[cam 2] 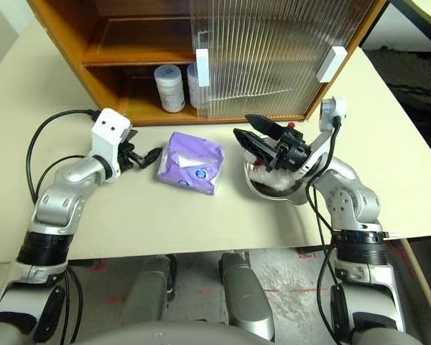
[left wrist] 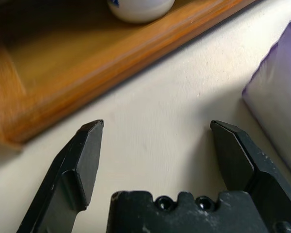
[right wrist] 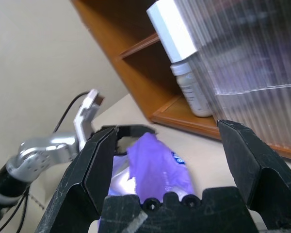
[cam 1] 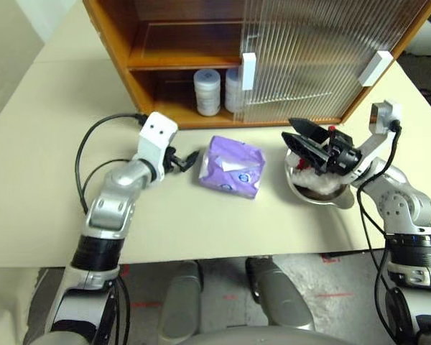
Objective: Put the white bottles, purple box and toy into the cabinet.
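Two white bottles point(cam 1: 206, 92) point(cam 1: 233, 90) stand on the lower shelf of the cabinet point(cam 1: 140, 86), the right one partly behind the ribbed sliding door point(cam 1: 309, 57). On the table in front of the cabinet lies the purple box point(cam 1: 231, 167). My left gripper point(cam 1: 185, 159) is open and empty, just left of the box's edge and apart from it. The toy point(cam 1: 334, 188) shows as white plush inside a shiny metal dish point(cam 1: 302, 192), mostly hidden by my right gripper point(cam 1: 302, 140), which hangs open above it with nothing between its fingers.
The cabinet's left half is open; the door with its white handles point(cam 1: 248, 70) covers the right half. The cream table point(cam 1: 201, 223) has free room in front of the box. A black cable point(cam 1: 93, 140) loops beside my left arm.
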Available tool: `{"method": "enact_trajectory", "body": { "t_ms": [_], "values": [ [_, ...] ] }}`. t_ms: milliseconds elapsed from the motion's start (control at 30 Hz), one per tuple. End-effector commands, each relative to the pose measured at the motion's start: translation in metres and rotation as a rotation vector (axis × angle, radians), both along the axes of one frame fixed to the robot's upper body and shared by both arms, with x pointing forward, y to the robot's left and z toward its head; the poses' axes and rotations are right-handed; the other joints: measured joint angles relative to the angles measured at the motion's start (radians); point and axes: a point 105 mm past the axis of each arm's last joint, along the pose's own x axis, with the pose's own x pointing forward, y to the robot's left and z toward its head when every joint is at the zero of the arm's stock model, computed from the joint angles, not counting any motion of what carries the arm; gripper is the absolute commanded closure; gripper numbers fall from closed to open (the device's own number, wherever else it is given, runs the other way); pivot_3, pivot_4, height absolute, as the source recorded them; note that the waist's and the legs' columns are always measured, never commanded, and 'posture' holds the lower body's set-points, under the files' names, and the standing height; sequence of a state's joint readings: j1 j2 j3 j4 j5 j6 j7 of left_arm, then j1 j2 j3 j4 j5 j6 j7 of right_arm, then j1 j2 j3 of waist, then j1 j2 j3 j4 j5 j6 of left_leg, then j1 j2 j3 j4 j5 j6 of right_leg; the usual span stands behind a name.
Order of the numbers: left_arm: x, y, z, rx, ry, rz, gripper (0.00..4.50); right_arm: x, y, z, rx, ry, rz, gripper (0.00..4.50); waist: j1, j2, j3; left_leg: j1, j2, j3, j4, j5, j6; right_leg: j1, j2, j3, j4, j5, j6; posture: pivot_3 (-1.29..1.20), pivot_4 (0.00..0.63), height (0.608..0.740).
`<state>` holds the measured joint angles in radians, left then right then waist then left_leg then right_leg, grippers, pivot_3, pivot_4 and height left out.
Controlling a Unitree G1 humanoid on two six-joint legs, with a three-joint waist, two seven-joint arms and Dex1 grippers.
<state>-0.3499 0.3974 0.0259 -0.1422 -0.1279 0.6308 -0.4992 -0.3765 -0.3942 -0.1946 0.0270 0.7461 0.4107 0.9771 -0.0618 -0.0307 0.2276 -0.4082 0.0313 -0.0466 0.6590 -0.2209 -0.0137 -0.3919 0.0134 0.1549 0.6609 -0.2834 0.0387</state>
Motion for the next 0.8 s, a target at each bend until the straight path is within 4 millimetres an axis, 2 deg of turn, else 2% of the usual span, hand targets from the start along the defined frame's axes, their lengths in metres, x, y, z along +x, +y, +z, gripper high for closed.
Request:
{"method": "enact_trajectory", "body": {
  "t_ms": [33,100,133,233,267,333,467,500,567,667,800],
  "values": [
    [-0.005,0.007,0.02,-0.246,0.022,0.007,0.02,0.001,0.002,-0.003,-0.03,-0.027,-0.005,0.0,0.003,0.0,-0.001,0.0,0.0,0.0,-0.001,0.0,0.0,0.0,-0.001,-0.001,0.0,0.0,0.0,0.08,0.133,0.74],
    [-0.004,0.012,0.027,-0.34,0.046,0.025,0.02,0.005,-0.001,-0.001,-0.017,-0.036,-0.03,0.0,0.004,-0.001,-0.001,-0.001,0.0,0.0,-0.001,0.0,0.0,-0.001,-0.003,-0.004,0.0,0.0,0.0,0.08,0.141,0.74],
    [-0.005,0.014,0.026,-0.361,0.074,0.029,0.02,0.007,-0.003,0.001,0.0,-0.04,-0.039,0.0,0.005,-0.001,-0.002,-0.002,-0.001,0.0,-0.001,0.0,0.0,-0.001,-0.005,-0.006,0.0,0.0,0.0,0.09,0.125,0.74],
    [-0.015,0.008,0.037,-0.578,0.234,-0.066,0.02,-0.001,-0.009,-0.002,-0.077,-0.069,0.008,0.0,0.006,-0.001,-0.004,-0.003,-0.003,0.0,-0.001,0.002,-0.003,0.0,-0.01,-0.01,0.0,0.0,0.0,0.1,0.113,0.74],
    [-0.014,0.009,0.043,-0.71,0.26,-0.066,0.02,-0.001,-0.013,-0.002,-0.071,-0.065,-0.001,0.0,0.005,-0.001,-0.004,-0.004,-0.003,0.0,-0.001,0.003,-0.004,0.0,-0.011,-0.012,0.0,0.0,0.0,0.09,0.116,0.74],
    [-0.018,0.004,0.047,-0.846,0.328,-0.102,0.02,0.0,-0.019,0.003,-0.038,-0.067,-0.013,0.0,0.008,-0.003,-0.005,-0.004,-0.004,0.0,-0.001,0.004,-0.007,0.0,-0.014,-0.012,0.0,0.0,0.0,0.1,0.11,0.74],
    [-0.036,-0.018,0.039,-0.812,0.454,-0.191,0.02,-0.013,-0.017,0.007,-0.113,-0.136,0.051,0.0,0.015,-0.006,-0.01,-0.004,-0.005,0.0,-0.001,0.008,-0.013,0.0,-0.014,-0.014,0.0,0.0,0.001,0.09,0.093,0.74],
    [-0.039,-0.027,0.031,-0.806,0.504,-0.203,0.02,-0.02,-0.018,0.01,-0.105,-0.15,0.088,0.0,0.017,-0.007,-0.01,-0.004,-0.005,0.0,-0.001,0.009,-0.015,0.0,-0.014,-0.014,0.0,0.0,0.001,0.08,0.115,0.74],
    [-0.043,-0.041,0.019,-0.75,0.569,-0.231,0.02,-0.031,-0.019,0.015,-0.098,-0.165,0.15,0.0,0.02,-0.007,-0.01,-0.005,-0.005,0.0,-0.001,0.009,-0.016,0.0,-0.014,-0.014,0.0,0.0,0.001,0.08,0.115,0.74],
    [-0.046,-0.05,0.008,-0.661,0.598,-0.24,0.02,-0.039,-0.018,0.017,-0.158,-0.183,0.213,0.0,0.022,-0.007,-0.011,-0.005,-0.005,0.0,-0.001,0.01,-0.018,0.001,-0.014,-0.014,0.0,0.001,0.001,0.07,0.102,0.74],
    [-0.055,-0.064,-0.03,-0.509,0.693,-0.234,0.02,-0.046,-0.027,0.013,-0.249,-0.202,0.17,0.0,0.022,-0.007,-0.018,-0.004,-0.005,0.0,-0.001,0.012,-0.019,0.001,-0.013,-0.014,0.0,0.001,0.0,0.06,0.098,0.74]
  ]
}}
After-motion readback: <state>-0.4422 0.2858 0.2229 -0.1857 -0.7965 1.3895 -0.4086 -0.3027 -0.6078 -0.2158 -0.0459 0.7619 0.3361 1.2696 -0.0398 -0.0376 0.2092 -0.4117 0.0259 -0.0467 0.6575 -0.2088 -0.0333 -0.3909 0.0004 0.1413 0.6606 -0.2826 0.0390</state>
